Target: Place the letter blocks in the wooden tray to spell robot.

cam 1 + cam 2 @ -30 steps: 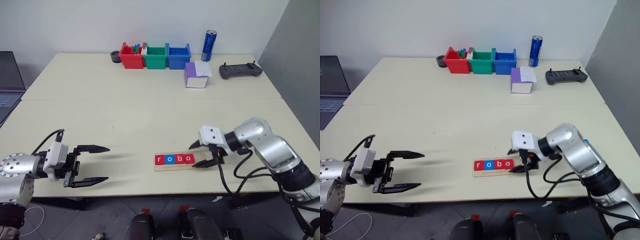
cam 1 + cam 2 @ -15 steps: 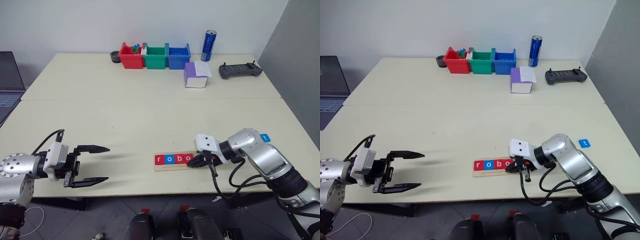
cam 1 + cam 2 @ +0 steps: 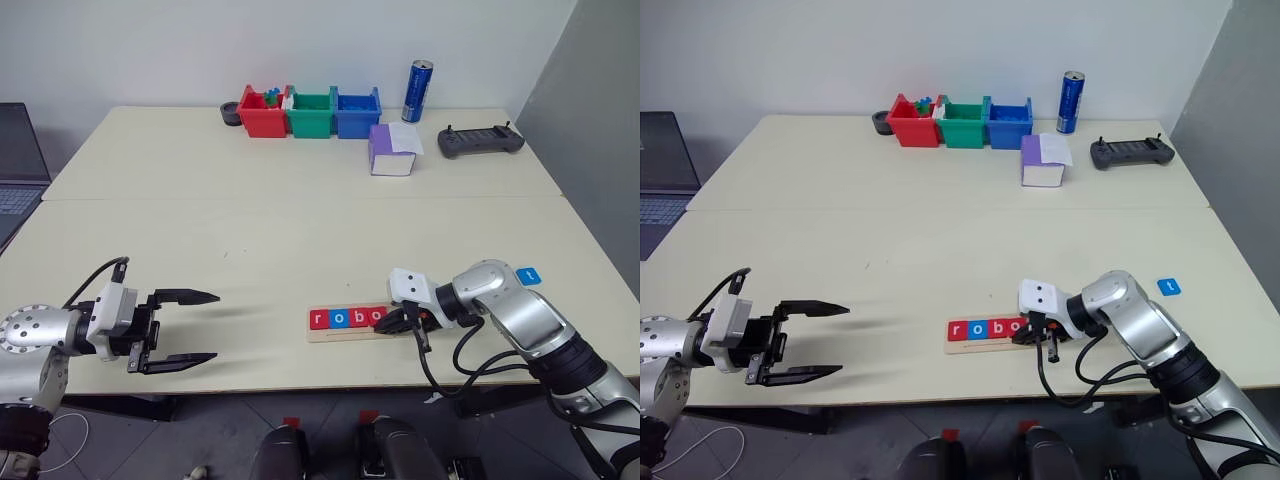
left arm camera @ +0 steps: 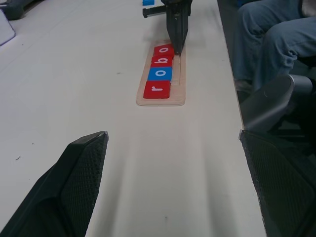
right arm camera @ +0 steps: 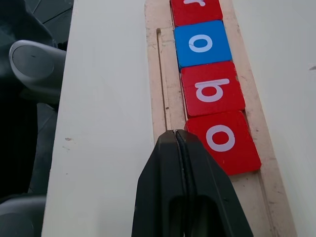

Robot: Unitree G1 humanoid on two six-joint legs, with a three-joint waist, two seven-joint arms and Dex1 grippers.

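Right gripper [image 5: 176,134] jaws clenched, empty, at wooden tray [image 3: 325,336] edge. Blue t block [image 3: 1169,287] likely light, stiff, thin; pinch opposite edges. Left gripper [image 3: 182,328] jaws released.

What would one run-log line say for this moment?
tray: r, o, b, o in | t tile: on table, outside | right gripper: shut at tray's second o | left gripper: open, empty

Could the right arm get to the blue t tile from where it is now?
Probably yes: the t tile lies alone on bare table beside that arm, nothing between. The right claw, shut, must open first.
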